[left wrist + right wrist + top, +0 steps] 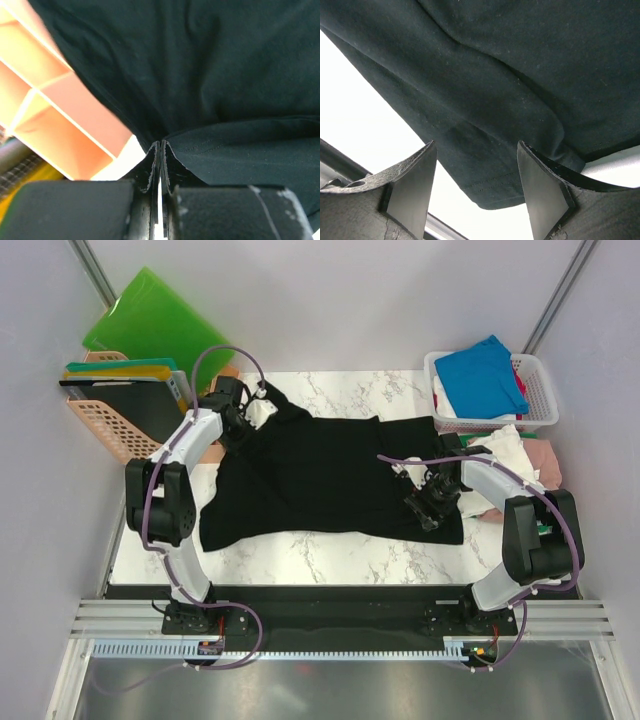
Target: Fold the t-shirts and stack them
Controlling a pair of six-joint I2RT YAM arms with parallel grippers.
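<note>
One marble-topped table (330, 550) fills the overhead view, and I work both arms from its near edge. Spread across its middle lies the black t-shirt (320, 475), wrinkled, with its far-left corner drawn up toward the left arm and its right side reaching under the right arm.

At the far left, bright green plastic boards (160, 325) lean against the wall above a peach slatted basket (105, 430) that holds upright flat items. At the far right stands a white basket (535, 375) with a blue t-shirt (482, 375) lying on top of its contents. Just in front of that basket, a white garment (510, 450) and a pink garment (545, 455) lie bunched together on the table, beside the right arm.

The left gripper (240, 410) sits at the shirt's far-left corner. In its wrist view the jaws are pressed together on a pinch of the black cloth (210, 65), with the peach basket (75, 125) close behind.

The right gripper (425, 505) is over the shirt's right part. In its wrist view the jaws stand well apart, and a hemmed end of the black cloth (510, 75) shows between them, ungripped.
</note>
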